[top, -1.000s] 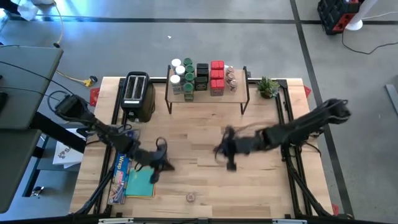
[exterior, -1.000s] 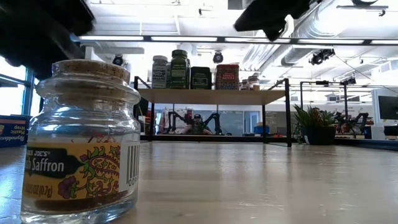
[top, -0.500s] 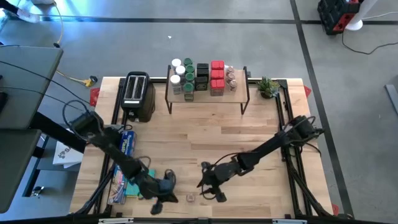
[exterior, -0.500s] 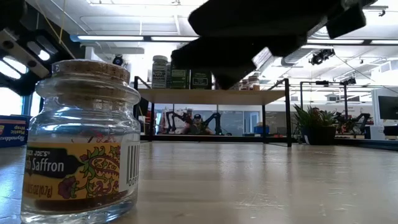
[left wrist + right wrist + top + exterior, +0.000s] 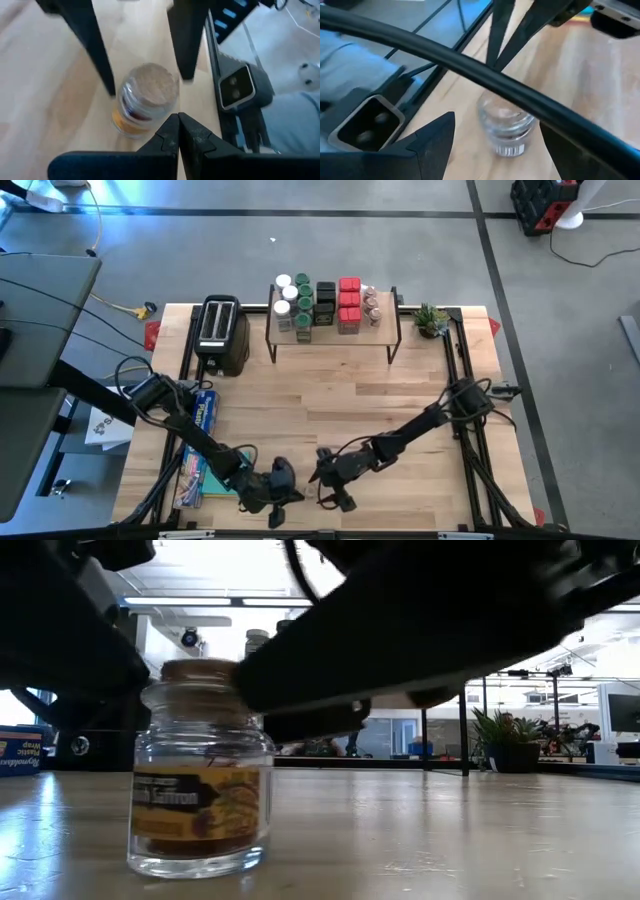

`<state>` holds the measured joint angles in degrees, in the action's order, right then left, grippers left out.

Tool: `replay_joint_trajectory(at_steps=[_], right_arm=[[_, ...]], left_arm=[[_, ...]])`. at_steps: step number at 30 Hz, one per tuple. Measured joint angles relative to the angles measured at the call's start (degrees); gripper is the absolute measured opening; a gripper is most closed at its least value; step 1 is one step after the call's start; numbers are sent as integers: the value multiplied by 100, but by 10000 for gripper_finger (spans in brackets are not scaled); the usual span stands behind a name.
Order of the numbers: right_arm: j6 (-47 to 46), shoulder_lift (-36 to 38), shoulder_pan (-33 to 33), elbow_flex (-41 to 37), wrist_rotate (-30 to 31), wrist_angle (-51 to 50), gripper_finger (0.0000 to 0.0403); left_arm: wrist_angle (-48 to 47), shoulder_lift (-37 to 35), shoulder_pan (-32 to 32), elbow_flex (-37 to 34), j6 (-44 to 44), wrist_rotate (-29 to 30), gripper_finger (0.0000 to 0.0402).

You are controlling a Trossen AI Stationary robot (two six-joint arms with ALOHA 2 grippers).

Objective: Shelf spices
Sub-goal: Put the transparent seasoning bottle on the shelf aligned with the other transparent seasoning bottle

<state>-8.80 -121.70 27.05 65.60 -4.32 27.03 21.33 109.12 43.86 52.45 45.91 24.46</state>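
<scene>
At the desk's near edge, a little left of its middle, you have the last loose spice: a small saffron jar (image 5: 200, 780) of clear glass with a brown cork top, standing upright on the pale wood. To its left sits your left pincer (image 5: 283, 498), fingers pressed fully together and holding nothing. To its right your right pincer (image 5: 322, 488) stands wide, its two dark fingers to either side of the jar but not touching it.

Expect the jar to be light, rigid and breakable, with smooth walls that may slip under hard pads. The cork is rougher, but it looks only pushed in, so I would not lift by it. Take the jar by its round body, just under the shoulder where the paper label gives some friction, and close gently.

Along the far edge stands the shelf (image 5: 385, 333), a light wooden slab on thin black metal legs, its top already crowded nearly all the way across with the other spices (image 5: 322, 305): white- and green-lidded jars, black boxes, red tins.
</scene>
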Motion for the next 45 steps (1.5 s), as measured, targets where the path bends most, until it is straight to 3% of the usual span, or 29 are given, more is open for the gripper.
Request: replay_joint_trajectory(at_steps=[4, 9, 17, 19, 23, 28, 31, 35, 40, 45], right_arm=[[4, -203, 0, 104, 370, 109, 286], [119, -326, 0, 116, 390, 159, 271], [136, -357, 7, 118, 807, 496, 172], [139, -319, -2, 116, 882, 461, 166], [196, 212, -155, 107, 1137, -366, 166], [940, 1708, -481, 107, 2156, -2160, 166], [1330, 2785, -857, 113, 2749, -3359, 166], [1455, 3893, -1727, 116, 3333, -4835, 166], [1206, 4540, -3091, 114, 3256, -5762, 166], [1589, 4526, -4244, 17, 2616, -5742, 166]], left_arm=[[-2, 0, -47, 0, 9, 238, 0], [-14, 0, -126, 0, 57, 313, 0], [-118, -112, -152, 0, 95, 285, 0], [-403, -360, -105, 0, 55, 298, 0], [-1525, -1060, 84, 4, 141, 809, 0], [-2675, -1782, 291, 4, 339, 1984, 0], [-2869, -1942, 335, 4, 295, 2599, 0], [-2959, -1934, 318, 4, 112, 2968, 0], [-2971, -1939, 126, 4, -26, 3005, 0], [-2974, -1939, 27, 4, -209, 2987, 0]])
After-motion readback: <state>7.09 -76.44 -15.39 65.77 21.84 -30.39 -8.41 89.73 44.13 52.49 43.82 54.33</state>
